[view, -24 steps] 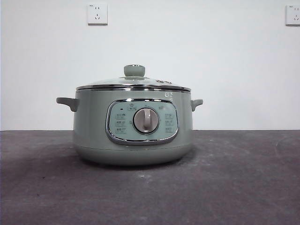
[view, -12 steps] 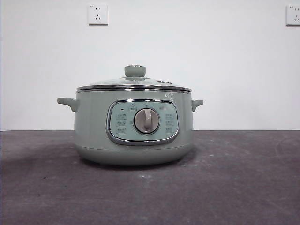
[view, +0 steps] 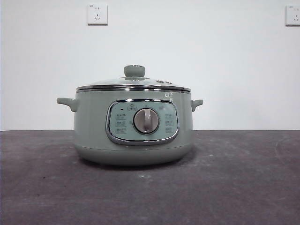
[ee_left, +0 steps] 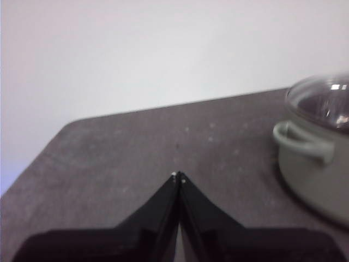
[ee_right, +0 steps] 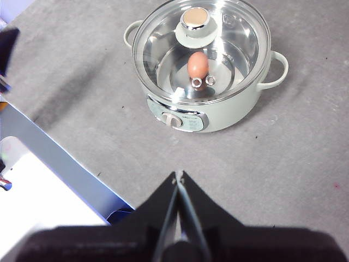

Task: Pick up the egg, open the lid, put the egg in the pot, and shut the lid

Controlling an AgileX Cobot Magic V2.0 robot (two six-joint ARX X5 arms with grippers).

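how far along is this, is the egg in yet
Looks finished. The egg lies inside the pot, seen through the glass lid, which sits closed on the rim. Nothing is in hand: the left gripper and right gripper are both shut, empty and away from the pot. Nothing visible is left.

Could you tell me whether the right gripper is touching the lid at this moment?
Apart. In the right wrist view the right gripper sits shut with bare table between it and the lid on the pot.

The egg (ee_right: 198,64) lies inside the pot (ee_right: 229,109) under the lid (ee_right: 203,49); right gripper (ee_right: 178,176) apparently closed.
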